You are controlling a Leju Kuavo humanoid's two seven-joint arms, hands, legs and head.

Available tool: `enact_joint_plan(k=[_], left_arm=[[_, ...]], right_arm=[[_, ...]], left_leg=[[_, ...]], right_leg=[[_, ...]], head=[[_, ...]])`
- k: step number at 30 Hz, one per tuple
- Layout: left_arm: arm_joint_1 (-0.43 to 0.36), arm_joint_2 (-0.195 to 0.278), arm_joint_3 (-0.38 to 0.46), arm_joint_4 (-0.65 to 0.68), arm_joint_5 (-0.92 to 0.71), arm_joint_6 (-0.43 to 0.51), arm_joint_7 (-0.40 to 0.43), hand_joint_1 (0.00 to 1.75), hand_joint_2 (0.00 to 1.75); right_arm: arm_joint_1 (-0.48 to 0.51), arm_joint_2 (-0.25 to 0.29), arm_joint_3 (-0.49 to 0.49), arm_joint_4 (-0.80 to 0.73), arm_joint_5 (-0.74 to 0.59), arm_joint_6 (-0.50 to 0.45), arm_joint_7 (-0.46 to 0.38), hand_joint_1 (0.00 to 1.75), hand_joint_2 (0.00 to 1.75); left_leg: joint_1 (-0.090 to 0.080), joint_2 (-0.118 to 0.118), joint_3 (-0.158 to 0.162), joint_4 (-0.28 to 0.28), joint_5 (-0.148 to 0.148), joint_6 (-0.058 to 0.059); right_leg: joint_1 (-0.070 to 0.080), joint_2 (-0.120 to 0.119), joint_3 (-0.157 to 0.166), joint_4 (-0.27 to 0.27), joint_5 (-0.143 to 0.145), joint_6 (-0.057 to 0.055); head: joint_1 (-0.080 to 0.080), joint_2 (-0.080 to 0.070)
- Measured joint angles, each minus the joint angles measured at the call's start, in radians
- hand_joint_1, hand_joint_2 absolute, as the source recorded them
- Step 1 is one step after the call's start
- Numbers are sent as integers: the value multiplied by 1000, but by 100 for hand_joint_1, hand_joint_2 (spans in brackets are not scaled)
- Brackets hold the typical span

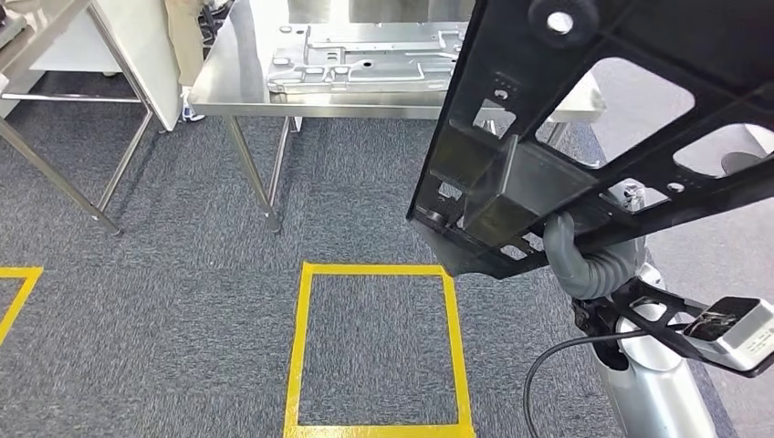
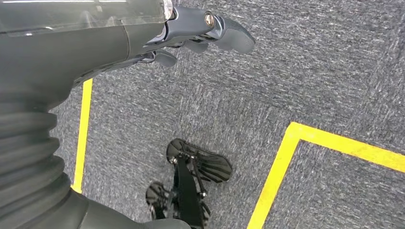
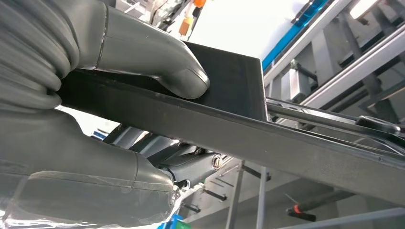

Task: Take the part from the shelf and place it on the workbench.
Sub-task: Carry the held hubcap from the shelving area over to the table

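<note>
Right hand (image 1: 584,260) of the humanoid robot clamps a large black part (image 1: 584,119), an open lattice frame, by its lower edge, thumb (image 3: 157,62) pressed on one face and fingers wrapped under the other. Carried aloft on the robot's right side, the frame's long axis runs from the hand up and away to the right. Steel workbench (image 1: 246,82) stands ahead and to the left, across grey carpet and beyond a square of yellow floor tape (image 1: 379,347), well apart from the frame; a silver stamped panel (image 1: 365,59) already lies on its top. Left hand (image 2: 191,33) hangs over the floor holding nothing, its dark fingers loosely bent. Judging from this, the carrying arm is the farther one, and the frame must travel forward and leftward to reach the benchtop
</note>
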Motion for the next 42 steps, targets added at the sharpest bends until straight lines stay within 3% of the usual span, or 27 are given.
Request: enact_joint_plan(k=[1, 3, 5, 8, 10, 11, 13, 14, 15, 16, 18, 19, 21, 24, 26, 29, 30, 31, 33, 35, 36, 40, 42], left_arm=[[1, 0, 0, 0, 0, 0, 0, 0, 175], [1, -1, 0, 0, 0, 0, 0, 0, 175], [-1, -1, 0, 0, 0, 1, 0, 0, 175], [-1, -2, 0, 0, 5, 6, 1, 0, 175], [-2, -2, 0, 0, 8, 11, 2, 0, 175], [-2, -2, 1, 0, 10, 13, 4, 0, 175], [1, -2, 2, 0, 14, 15, 9, 0, 175], [3, -2, 3, 0, 15, 15, 11, 0, 175], [5, -2, 3, 0, 16, 15, 13, 0, 175], [6, -2, 4, 0, 17, 16, 14, 0, 175], [7, -2, 5, 0, 17, 17, 14, 0, 175], [7, -2, 6, 0, 17, 17, 14, 0, 175], [8, -1, 7, 0, 18, 17, 13, 0, 175], [9, -2, 8, 0, 17, 19, 13, 0, 175], [8, -4, 8, 0, 17, 20, 14, 0, 175], [7, -7, 8, 0, 14, 24, 15, 0, 175], [8, -8, 8, 0, 13, 25, 15, 0, 175], [9, -8, 8, 0, 12, 26, 15, 0, 175], [10, -10, 8, 0, 10, 27, 15, 0, 175], [9, -11, 8, 0, 9, 27, 15, 0, 175], [9, -11, 8, 0, 8, 27, 15, 0, 175], [6, -11, 8, 0, 6, 28, 15, 0, 175], [4, -12, 8, 0, 5, 28, 15, 0, 175]], right_arm=[[1, -1, 0, 1, 1, 0, 6, 175, 175], [0, -4, 0, 1, 3, 0, 22, 175, 175], [-3, -8, 0, 1, 3, 0, 43, 175, 175], [-7, -16, 0, 2, -6, -6, 78, 175, 175], [-12, -18, 0, 1, -13, -14, 90, 175, 175], [-14, -20, 0, 1, -15, -16, 93, 175, 175], [-18, -23, 0, 1, -19, -18, 98, 175, 175], [-18, -24, 1, 1, -20, -18, 102, 175, 175], [-18, -25, 1, 1, -22, -17, 105, 175, 175], [-18, -26, 2, 1, -23, -17, 107, 175, 175], [-19, -27, 2, 1, -25, -16, 109, 175, 175], [-21, -27, 2, 2, -27, -16, 110, 175, 175], [-25, -28, 3, 3, -29, -16, 117, 175, 175], [-28, -33, 8, 6, -29, -15, 130, 175, 175], [-33, -38, 12, 7, -27, -14, 133, 175, 175], [-33, -44, 15, 10, -20, -13, 134, 175, 175], [-31, -45, 17, 11, -17, -13, 134, 175, 175], [-28, -48, 19, 12, -15, -13, 134, 175, 175], [-25, -53, 20, 13, -12, -14, 133, 175, 175], [-25, -56, 20, 14, -11, -15, 130, 175, 175], [-24, -57, 21, 14, -10, -16, 129, 175, 175], [-19, -57, 21, 13, -4, -16, 126, 175, 175], [-19, -57, 22, 11, -3, -16, 125, 175, 175]], left_leg=[[0, 0, 7, 0, -5, -2], [0, -1, 23, 1, -17, -8], [-3, -2, 31, 2, -29, -19], [-4, -1, 36, 0, -39, -37], [-1, 0, 24, 35, -60, -47], [0, 0, 0, 86, -84, -51], [1, -1, -78, 232, -139, -56], [1, -1, -116, 290, -151, -58], [1, -1, -139, 313, -142, -57], [1, -1, -140, 294, -112, -55], [0, -1, -95, 161, -21, -46], [-3, -1, -68, 94, 11, -40], [-8, -2, -41, 27, 30, -29], [-8, -4, -34, 15, 22, -14], [-3, -4, -23, 5, 19, -3], [-2, -4, -10, 2, 8, 4], [-2, -4, -4, 3, 3, 4], [-2, -5, 4, 3, -3, 4], [-2, -6, 23, 3, -17, 0], [-4, -7, 36, 4, -30, -8], [-5, -8, 38, 4, -36, -14], [-6, -6, 46, 13, -56, -37], [-4, -5, 8, 100, -98, -45]], right_leg=[[-3, -1, 7, -31, 33, 1], [-6, -5, 64, -168, 115, 1], [-3, -8, 106, -267, 150, -6], [1, -5, 114, -286, 142, -24], [-2, -4, 125, -292, 138, -37], [-3, -5, 132, -295, 135, -43], [-1, -6, 143, -295, 126, -50], [0, -5, 149, -295, 121, -51], [2, -4, 156, -295, 115, -52], [3, -3, 164, -295, 109, -51], [5, -1, 185, -295, 94, -48], [7, -1, 192, -294, 87, -45], [8, 1, 196, -294, 79, -35], [7, 2, 198, -295, 71, -18], [6, 0, 177, -244, 44, -7], [1, -1, 59, -47, -22, 5], [-1, -1, 27, -7, -22, 7], [-2, -1, 13, -6, -1, 8], [-4, -3, 49, -120, 88, 5], [-1, -6, 99, -246, 147, -3], [2, -7, 111, -276, 153, -9], [1, -3, 127, -294, 142, -32], [-2, -4, 145, -301, 136, -42]], head=[[0, 0], [0, 0], [0, 0], [-1, 0], [-4, 0], [-6, 0], [-9, 0], [-9, 0], [-9, 0], [-9, 0], [-9, 0], [-8, 0], [-7, 0], [-6, 0], [-4, 0], [-3, 0], [-3, 0], [-3, 0], [-3, 0], [-3, 0], [-4, 0], [-6, 0], [-10, 0]])
